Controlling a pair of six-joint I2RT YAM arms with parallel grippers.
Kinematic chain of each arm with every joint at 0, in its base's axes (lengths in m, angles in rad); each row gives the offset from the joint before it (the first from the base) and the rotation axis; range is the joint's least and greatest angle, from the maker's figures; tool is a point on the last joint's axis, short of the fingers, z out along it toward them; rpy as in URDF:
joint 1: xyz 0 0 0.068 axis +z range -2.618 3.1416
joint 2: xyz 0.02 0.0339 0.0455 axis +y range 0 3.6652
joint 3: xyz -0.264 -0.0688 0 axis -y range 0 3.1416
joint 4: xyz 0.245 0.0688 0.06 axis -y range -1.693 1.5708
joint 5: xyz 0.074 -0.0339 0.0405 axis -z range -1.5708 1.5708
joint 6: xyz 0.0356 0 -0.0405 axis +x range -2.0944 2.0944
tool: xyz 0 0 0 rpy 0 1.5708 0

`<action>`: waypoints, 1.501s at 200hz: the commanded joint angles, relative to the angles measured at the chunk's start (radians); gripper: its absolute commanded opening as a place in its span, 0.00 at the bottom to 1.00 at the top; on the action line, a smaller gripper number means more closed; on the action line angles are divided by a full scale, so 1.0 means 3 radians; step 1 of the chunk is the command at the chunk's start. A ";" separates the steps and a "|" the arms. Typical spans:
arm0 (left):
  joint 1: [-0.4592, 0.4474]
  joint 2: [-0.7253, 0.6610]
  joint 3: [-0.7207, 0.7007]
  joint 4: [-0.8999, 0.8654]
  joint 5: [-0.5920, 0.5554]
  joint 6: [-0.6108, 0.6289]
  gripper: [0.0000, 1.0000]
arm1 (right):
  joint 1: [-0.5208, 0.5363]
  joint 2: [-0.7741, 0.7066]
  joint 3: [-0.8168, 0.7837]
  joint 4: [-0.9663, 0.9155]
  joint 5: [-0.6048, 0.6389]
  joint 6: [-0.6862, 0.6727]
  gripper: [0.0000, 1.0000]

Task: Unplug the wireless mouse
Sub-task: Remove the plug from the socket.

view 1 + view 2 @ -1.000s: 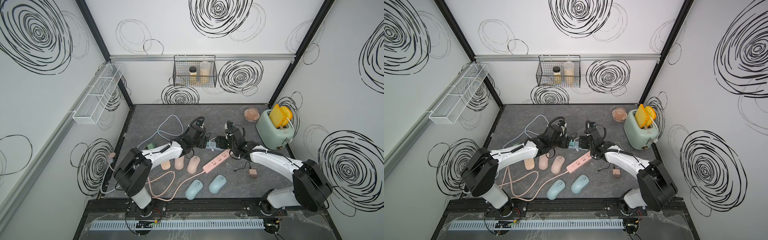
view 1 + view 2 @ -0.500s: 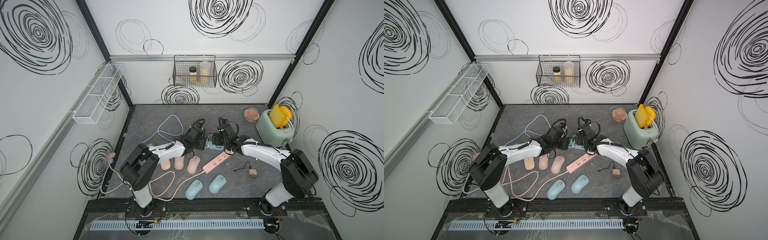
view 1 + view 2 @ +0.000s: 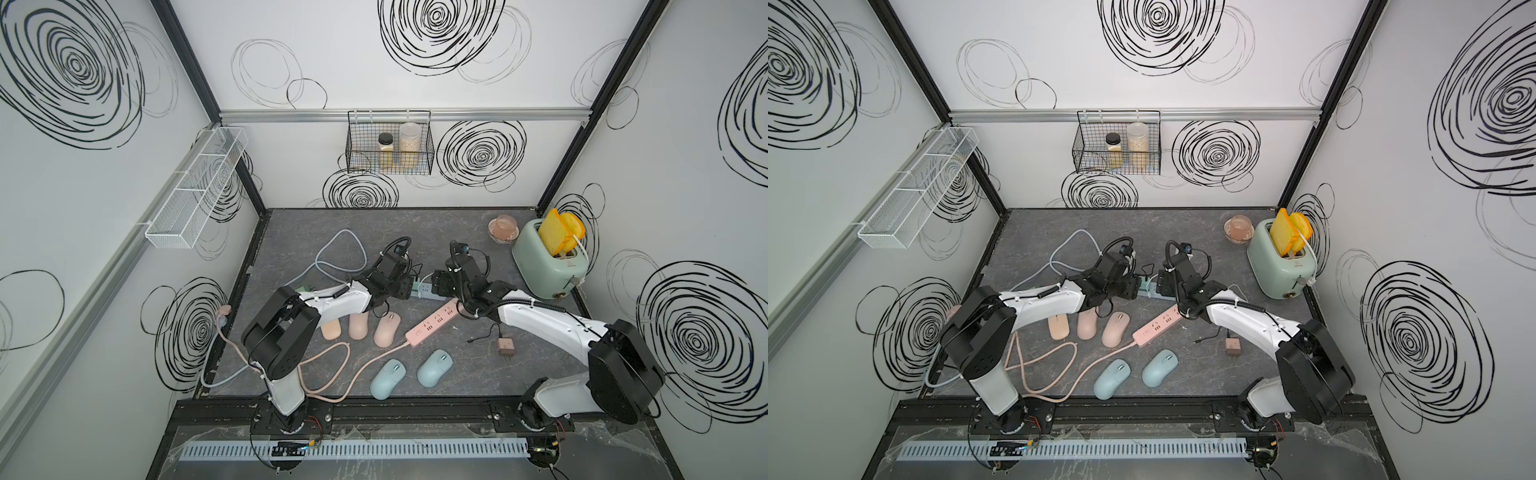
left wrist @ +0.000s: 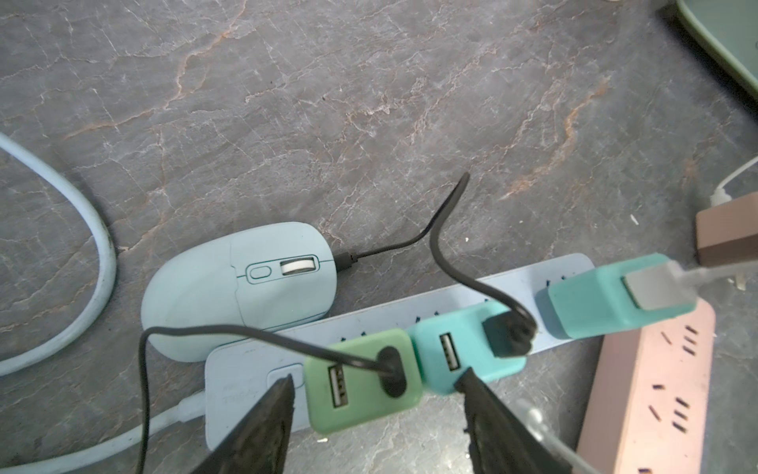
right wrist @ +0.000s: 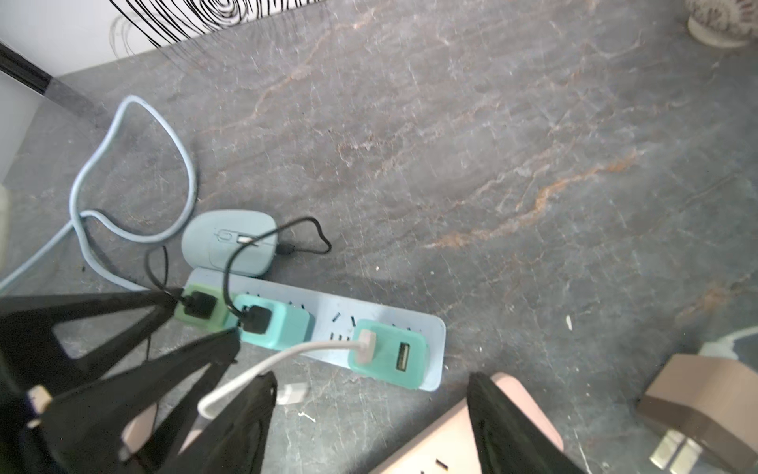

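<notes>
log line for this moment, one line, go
left gripper: open, straddling green charger | right gripper: open, at white-cabled charger | mouse: cable plugged in

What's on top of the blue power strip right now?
Three chargers: a green charger, a teal charger against it, and a second teal charger farther along. Their prongs are covered.

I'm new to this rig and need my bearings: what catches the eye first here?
The left gripper and right gripper meet mid-table over the blue power strip, the left's open jaws astride a green charger; a light blue mouse lies beside the strip, a black cable ending at its front. In the far right corner a mint toaster holds yellow slices, and three pink mice and two blue mice lie up front.
</notes>
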 commanded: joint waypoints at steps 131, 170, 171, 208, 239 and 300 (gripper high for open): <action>0.0351 -0.0664 -0.0450 0.0041 -0.0200 -0.0327 0.60 | -0.0146 -0.0893 -0.0509 0.0299 -0.0057 0.0090 0.78; 0.0389 -0.0594 -0.0745 0.0242 -0.0055 -0.0514 0.53 | -0.0246 -0.0846 -0.0478 0.0307 -0.0188 0.0066 0.78; 0.0389 -0.0587 -0.0750 0.0251 -0.0053 -0.0518 0.53 | -0.0247 -0.0846 -0.0478 0.0309 -0.0190 0.0063 0.78; 0.0450 -0.0414 -0.0754 0.0551 0.0144 -0.0581 0.64 | -0.0249 -0.0734 -0.0465 0.0346 -0.0338 0.0024 0.78; 0.0437 -0.0276 -0.0615 0.0574 0.0180 -0.0552 0.70 | -0.0253 -0.0586 -0.0413 0.0319 -0.0436 0.0044 0.78; 0.0457 -0.0015 -0.0575 0.0644 0.0193 -0.0537 0.67 | -0.0194 -0.0315 -0.0226 0.0348 -0.0514 0.0082 0.78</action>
